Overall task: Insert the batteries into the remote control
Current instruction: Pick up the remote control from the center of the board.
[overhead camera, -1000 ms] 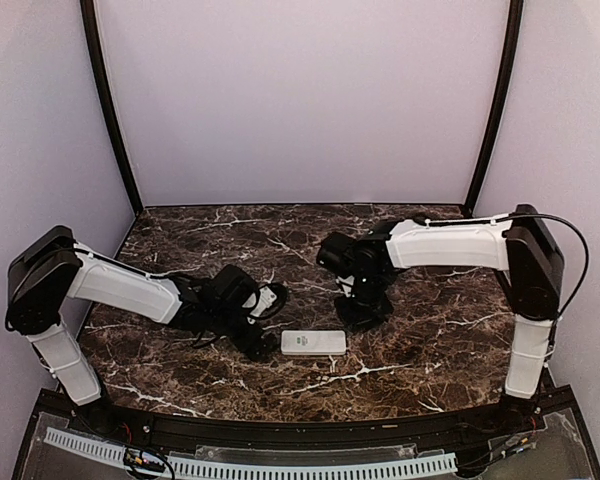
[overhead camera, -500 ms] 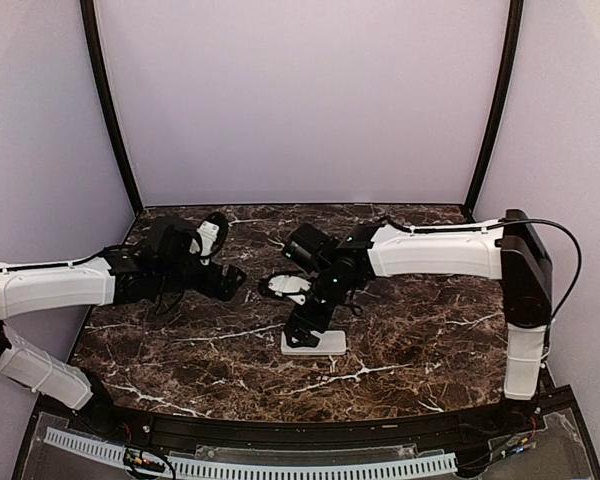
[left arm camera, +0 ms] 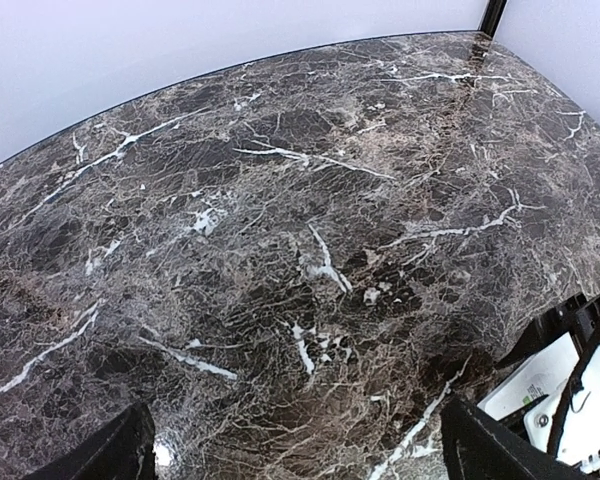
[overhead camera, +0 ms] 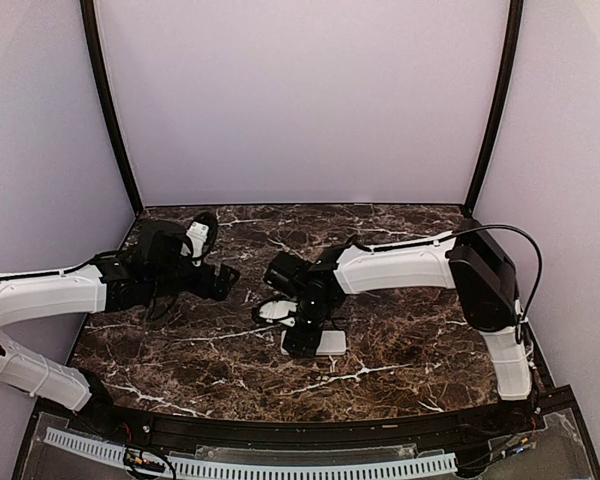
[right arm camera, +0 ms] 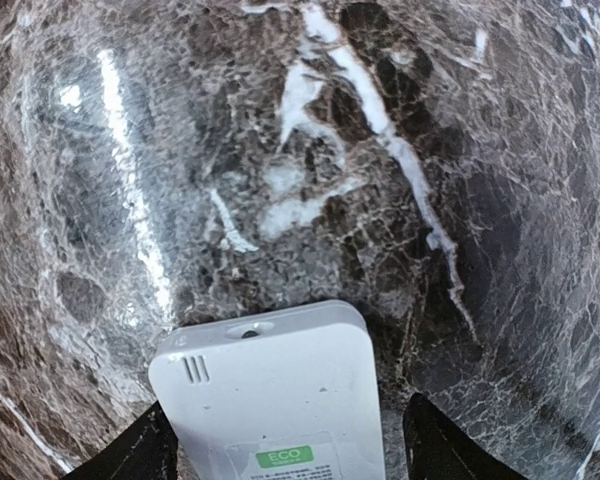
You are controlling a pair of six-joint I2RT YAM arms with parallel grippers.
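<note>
The remote control [overhead camera: 330, 343] lies on the marble table [overhead camera: 410, 330] near the front middle, with its left part hidden under my right gripper [overhead camera: 300, 338]. In the right wrist view the remote [right arm camera: 280, 390] lies back side up, showing a green ECO label. My right gripper [right arm camera: 285, 445] is open and straddles it, with a gap at the right finger [right arm camera: 450, 445]. My left gripper [overhead camera: 223, 278] is open and empty above bare marble at the left. Its fingers [left arm camera: 490, 452] frame the bottom of the left wrist view. No blue batteries are in view.
Purple walls and two black posts [overhead camera: 108, 105] close in the table at the back and sides. The right arm [overhead camera: 400, 262] stretches across the middle from the right. A white part near the right gripper [left arm camera: 545, 392] shows at the bottom right of the left wrist view.
My left arm has swung from beside the remote back to the left rear. My right gripper has moved left and down over the remote's left end.
</note>
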